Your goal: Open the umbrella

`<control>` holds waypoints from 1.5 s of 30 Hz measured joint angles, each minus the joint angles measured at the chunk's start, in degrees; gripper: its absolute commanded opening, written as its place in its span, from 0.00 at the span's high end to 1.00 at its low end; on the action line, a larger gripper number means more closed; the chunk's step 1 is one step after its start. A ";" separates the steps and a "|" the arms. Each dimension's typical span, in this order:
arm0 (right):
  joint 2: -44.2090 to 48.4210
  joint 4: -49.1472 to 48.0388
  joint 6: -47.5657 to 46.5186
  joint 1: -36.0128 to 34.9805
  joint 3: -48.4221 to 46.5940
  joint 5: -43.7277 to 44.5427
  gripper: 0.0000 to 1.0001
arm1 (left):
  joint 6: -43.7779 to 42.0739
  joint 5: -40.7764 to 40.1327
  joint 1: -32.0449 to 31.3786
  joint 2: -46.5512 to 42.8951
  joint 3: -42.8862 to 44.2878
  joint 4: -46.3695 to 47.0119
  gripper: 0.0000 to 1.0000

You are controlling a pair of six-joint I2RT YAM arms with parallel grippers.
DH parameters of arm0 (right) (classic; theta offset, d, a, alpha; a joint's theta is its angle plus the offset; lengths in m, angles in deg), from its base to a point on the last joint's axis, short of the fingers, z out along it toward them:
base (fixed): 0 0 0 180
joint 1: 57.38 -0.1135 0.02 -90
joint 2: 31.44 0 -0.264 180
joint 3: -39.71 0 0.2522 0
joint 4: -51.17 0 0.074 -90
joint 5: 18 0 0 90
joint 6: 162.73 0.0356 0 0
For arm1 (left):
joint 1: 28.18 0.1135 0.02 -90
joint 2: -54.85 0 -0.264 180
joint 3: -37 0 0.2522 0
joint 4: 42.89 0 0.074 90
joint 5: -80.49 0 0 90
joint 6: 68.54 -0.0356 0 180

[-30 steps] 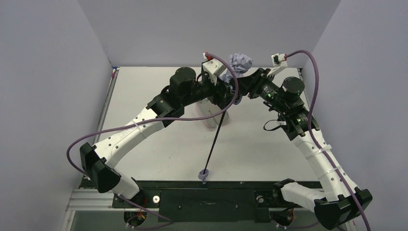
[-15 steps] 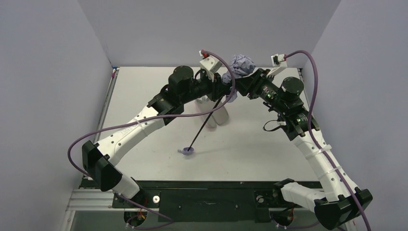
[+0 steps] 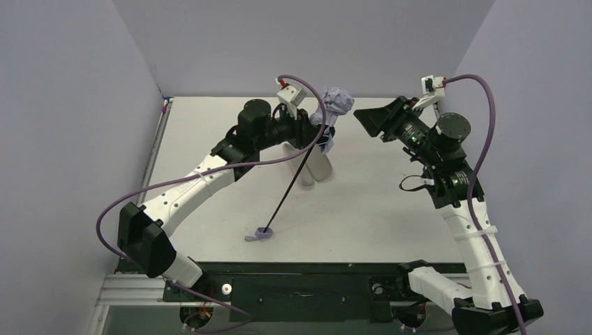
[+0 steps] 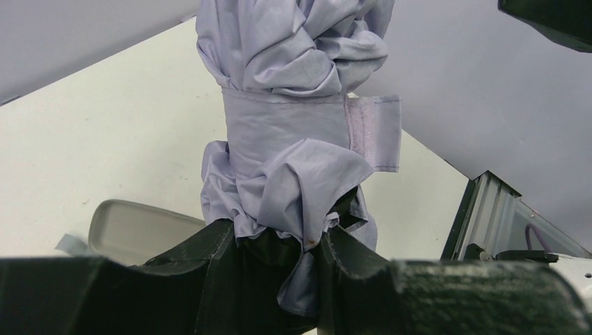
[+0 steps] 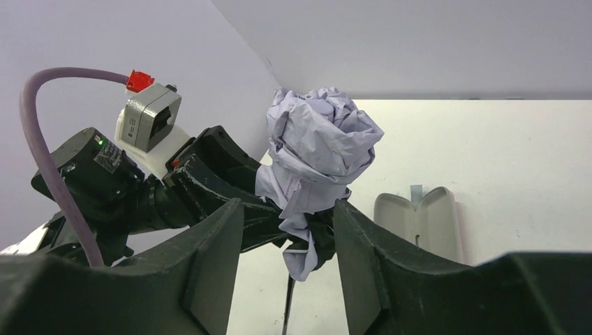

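The umbrella (image 3: pixel 334 103) is folded, its lavender-grey canopy bunched and still wrapped by its strap (image 4: pixel 293 125). Its thin black shaft (image 3: pixel 290 185) slants down to the small handle (image 3: pixel 260 234), which rests on the table. My left gripper (image 3: pixel 315 132) is shut on the canopy's lower end, fabric pinched between its fingers (image 4: pixel 279 234). My right gripper (image 3: pixel 364 117) stands open to the right of the canopy and clear of it. In the right wrist view the canopy (image 5: pixel 321 146) hangs beyond the open jaws (image 5: pixel 287 209).
The opened clamshell case (image 3: pixel 314 167) lies on the table under the left gripper, its pale grey inside up (image 5: pixel 419 220) (image 4: pixel 132 227). Grey walls close the back and both sides. The table's metal frame (image 4: pixel 489 216) runs along the left edge.
My right gripper has let go of the canopy and drawn back to the right. The left gripper closed on the umbrella and carried it left; the handle swung from the near edge toward the left.
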 measured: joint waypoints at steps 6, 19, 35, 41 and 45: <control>0.15 1.07 -0.02 -3.76 0.02 2.08 0.62 | 1.55 0.39 -0.26 -1.11 -0.59 1.07 1.00; -3.76 1.38 2.27 -9.84 0.02 5.31 0.66 | -0.92 -0.66 -2.49 -3.45 -2.27 2.82 1.00; -4.76 2.12 0.92 -11.96 0.02 8.26 1.00 | -3.76 -1.75 -3.34 -3.85 -2.32 2.78 1.00; -4.72 4.24 -2.05 -11.96 0.02 9.92 1.00 | -4.66 -2.58 -3.80 -3.85 -2.62 2.25 1.00; -4.59 7.30 -6.56 -11.96 0.02 12.15 1.00 | -4.68 -2.80 -3.96 -3.85 -3.06 1.44 1.00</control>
